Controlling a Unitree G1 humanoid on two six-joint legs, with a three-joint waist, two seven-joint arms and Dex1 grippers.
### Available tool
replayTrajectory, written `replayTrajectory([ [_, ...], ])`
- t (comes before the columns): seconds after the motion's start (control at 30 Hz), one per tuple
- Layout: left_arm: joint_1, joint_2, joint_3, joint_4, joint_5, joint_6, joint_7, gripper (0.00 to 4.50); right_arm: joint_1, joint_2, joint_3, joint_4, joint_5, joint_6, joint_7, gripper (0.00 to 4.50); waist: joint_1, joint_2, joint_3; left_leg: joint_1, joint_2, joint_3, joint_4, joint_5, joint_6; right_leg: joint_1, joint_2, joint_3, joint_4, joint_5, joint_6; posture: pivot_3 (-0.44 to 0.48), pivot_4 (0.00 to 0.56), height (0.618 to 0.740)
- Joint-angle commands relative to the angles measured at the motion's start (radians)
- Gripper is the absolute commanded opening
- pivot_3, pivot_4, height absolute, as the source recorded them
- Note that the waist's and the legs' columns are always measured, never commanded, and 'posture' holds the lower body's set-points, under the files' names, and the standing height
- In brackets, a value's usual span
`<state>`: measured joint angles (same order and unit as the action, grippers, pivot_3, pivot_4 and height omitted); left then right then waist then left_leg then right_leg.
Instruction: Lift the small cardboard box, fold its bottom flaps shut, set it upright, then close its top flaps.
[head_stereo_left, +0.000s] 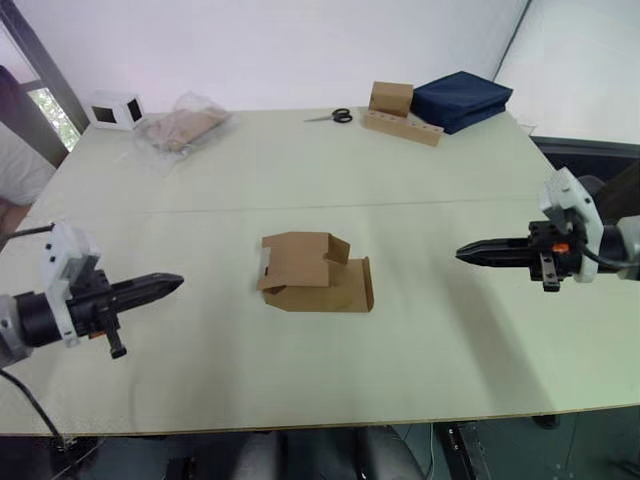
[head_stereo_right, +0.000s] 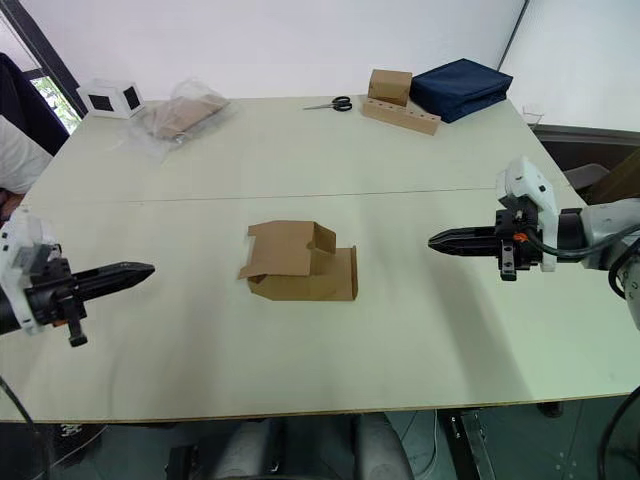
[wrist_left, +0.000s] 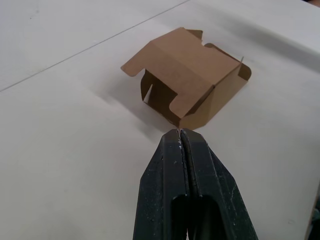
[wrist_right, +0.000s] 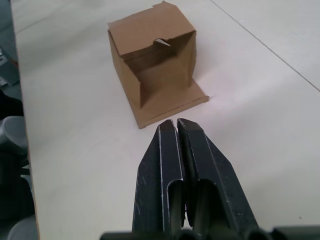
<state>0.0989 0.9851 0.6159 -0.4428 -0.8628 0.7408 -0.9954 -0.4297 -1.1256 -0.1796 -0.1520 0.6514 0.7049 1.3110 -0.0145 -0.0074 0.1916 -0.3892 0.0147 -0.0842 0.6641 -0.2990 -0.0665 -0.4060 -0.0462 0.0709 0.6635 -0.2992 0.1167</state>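
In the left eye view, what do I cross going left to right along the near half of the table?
left gripper → small cardboard box, lying on its side with flaps open → right gripper. Both grippers are shut and clear of the box.

Pale bench (head_stereo_left: 200, 370), seam line running across it beyond middle. Small cardboard box (head_stereo_left: 315, 273) lies on its side near centre, flaps open, one flap flat on surface. Far edge: white box with dark windows (head_stereo_left: 115, 109) at left corner, clear plastic bag (head_stereo_left: 185, 127) just beside it, scissors (head_stereo_left: 331, 117), brown box (head_stereo_left: 391, 98) touching long tan strip (head_stereo_left: 402, 127), dark blue bag (head_stereo_left: 461, 99) at right.
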Motion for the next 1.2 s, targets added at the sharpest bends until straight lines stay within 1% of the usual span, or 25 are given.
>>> replayTrajectory([
  [0.03, -0.046, 0.005, 0.0, 0.016, -0.007, -0.021, -0.001, 0.0, -0.011, 0.001, -0.033, -0.053, 0.027, 0.019, -0.026, 0.05, 0.001, 0.0, 0.0, 0.0, 0.0, 0.0, 0.0, 0.0, 0.0, 0.0, 0.0, 0.0, 0.0, 0.0, 0.0, 0.0, 0.15, 0.74],
  [0.17, -0.059, 0.008, -0.019, 0.014, 0.006, -0.031, -0.02, 0.0, -0.003, 0.003, -0.046, -0.085, 0.042, 0.042, -0.047, 0.05, -0.004, 0.0, 0.0, 0.0, 0.0, 0.0, 0.0, 0.0, 0.0, 0.0, 0.0, 0.0, -0.001, 0.0, 0.0, 0.0, 0.15, 0.74],
  [0.4, -0.101, -0.001, -0.074, 0.021, 0.021, -0.03, 0.005, 0.0, 0.035, -0.002, -0.067, -0.091, 0.039, 0.039, -0.061, 0.05, -0.005, 0.0, 0.0, -0.001, 0.0, 0.0, 0.0, 0.0, 0.0, -0.001, 0.0, 0.0, 0.0, 0.0, 0.0, 0.0, 0.15, 0.74],
  [0.5, -0.108, 0.007, -0.086, 0.015, -0.008, 0.016, 0.011, 0.0, 0.041, -0.003, -0.078, -0.111, 0.063, 0.058, -0.064, 0.05, -0.004, 0.0, 0.0, -0.001, 0.0, 0.0, 0.0, 0.0, 0.0, -0.001, 0.0, 0.0, 0.0, 0.0, 0.0, 0.0, 0.15, 0.74],
  [0.83, -0.144, 0.018, -0.135, 0.047, 0.039, -0.005, -0.015, 0.0, 0.056, 0.012, -0.083, -0.135, 0.062, 0.04, -0.101, 0.05, -0.004, 0.0, 0.0, -0.001, 0.0, 0.0, 0.0, 0.0, 0.0, -0.001, 0.0, 0.0, 0.0, 0.0, 0.0, 0.0, 0.15, 0.74],
  [0.97, -0.193, 0.032, -0.168, 0.092, 0.035, 0.037, -0.011, 0.0, 0.056, 0.029, -0.075, -0.149, 0.058, 0.03, -0.123, 0.05, -0.004, 0.0, 0.0, -0.001, 0.0, 0.0, 0.0, 0.0, 0.0, -0.001, 0.0, 0.0, 0.0, 0.0, 0.0, 0.0, 0.15, 0.74],
  [1.03, -0.24, 0.026, -0.2, 0.12, 0.018, 0.08, 0.014, 0.0, 0.055, 0.038, -0.066, -0.159, 0.056, 0.026, -0.133, 0.05, -0.004, 0.0, 0.0, -0.001, 0.0, 0.0, 0.0, 0.0, 0.0, -0.001, 0.0, 0.0, 0.0, 0.0, 0.0, 0.0, 0.15, 0.74],
  [1.13, -0.351, -0.017, -0.291, 0.196, -0.05, 0.228, 0.048, 0.78, 0.056, 0.066, -0.036, -0.186, 0.05, 0.013, -0.145, 0.0, -0.001, 0.0, 0.0, 0.0, 0.0, 0.0, 0.0, 0.0, 0.0, 0.0, 0.0, 0.0, 0.0, 0.0, 0.0, 0.0, 0.15, 0.74],
  [1.17, -0.406, -0.043, -0.325, 0.249, -0.078, 0.294, 0.054, 0.98, 0.054, 0.081, -0.021, -0.194, 0.043, 0.005, -0.153, 0.0, -0.001, 0.0, 0.0, 0.0, 0.0, 0.0, 0.0, 0.0, 0.0, 0.0, 0.0, 0.0, 0.0, 0.0, 0.0, 0.0, 0.15, 0.74],
  [1.2, -0.461, -0.069, -0.349, 0.308, -0.098, 0.357, 0.067, 1.54, 0.052, 0.094, -0.01, -0.2, 0.039, -0.001, -0.16, 0.0, -0.002, 0.0, 0.0, 0.0, 0.0, 0.0, 0.001, 0.0, 0.0, 0.001, 0.0, 0.0, 0.0, 0.0, 0.0, 0.0, 0.15, 0.74],
])
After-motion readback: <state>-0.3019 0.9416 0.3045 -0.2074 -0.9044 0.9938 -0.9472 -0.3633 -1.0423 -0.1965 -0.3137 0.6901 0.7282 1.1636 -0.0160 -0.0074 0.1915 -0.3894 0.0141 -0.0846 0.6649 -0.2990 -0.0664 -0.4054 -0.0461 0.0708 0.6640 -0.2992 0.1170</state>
